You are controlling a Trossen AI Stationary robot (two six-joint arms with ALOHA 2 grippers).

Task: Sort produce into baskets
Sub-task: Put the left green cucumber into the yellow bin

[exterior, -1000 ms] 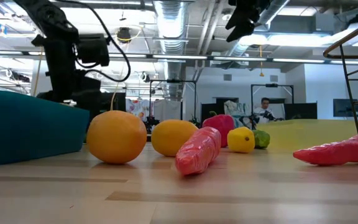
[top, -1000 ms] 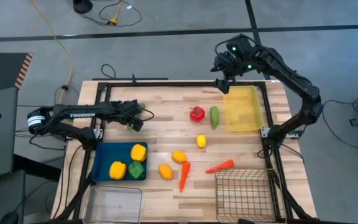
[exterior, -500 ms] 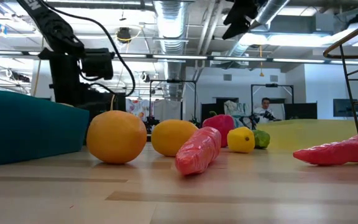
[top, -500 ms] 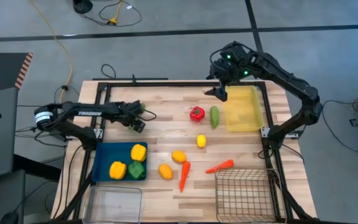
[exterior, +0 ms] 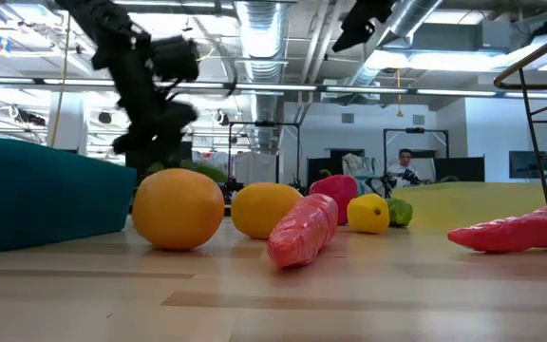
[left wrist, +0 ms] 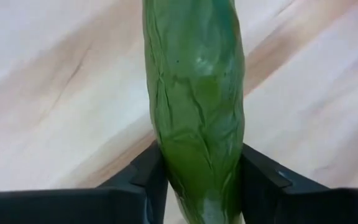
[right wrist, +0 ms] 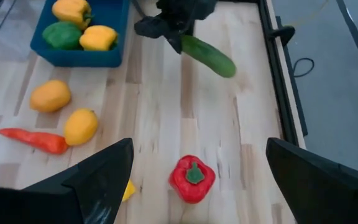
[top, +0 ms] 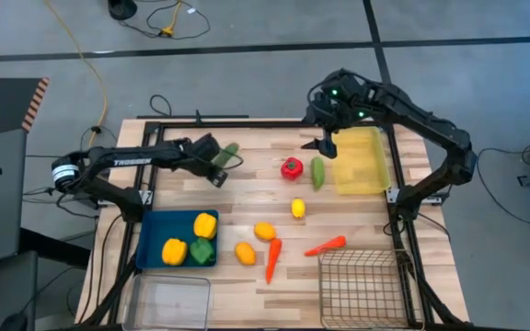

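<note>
A green cucumber [top: 230, 150] juts out of my left gripper [top: 216, 167], which is shut on it over the table's far left part. The right wrist view shows this cucumber [right wrist: 209, 56] slanting away from the dark gripper. My right gripper [top: 325, 145] hangs open and empty above the table, beside the yellow tray's [top: 362, 161] far left corner. Below it a red pepper [right wrist: 193, 177] lies on the wood. A second cucumber [top: 317, 172], a lemon, oranges and carrots [top: 272, 260] lie mid-table. My left gripper pinches the cucumber's two long sides [left wrist: 197, 168] between its two fingers [left wrist: 148, 180], close to one end. The cucumber lies across the fingers and sticks out sideways from them. I cannot tell whether its free end is clear of the table.
The blue tray [top: 150, 241] at the near left holds two yellow peppers and a green one. A clear bin [top: 168, 302] stands at the near left corner, a wire basket [top: 362, 287] at the near right. A black frame [top: 274, 121] runs along the table's edges.
My left gripper has swung toward the table's far right, turning as it went. The cucumber has gone with it and now points away toward the far right. My right gripper has come down a little, toward the red pepper.
</note>
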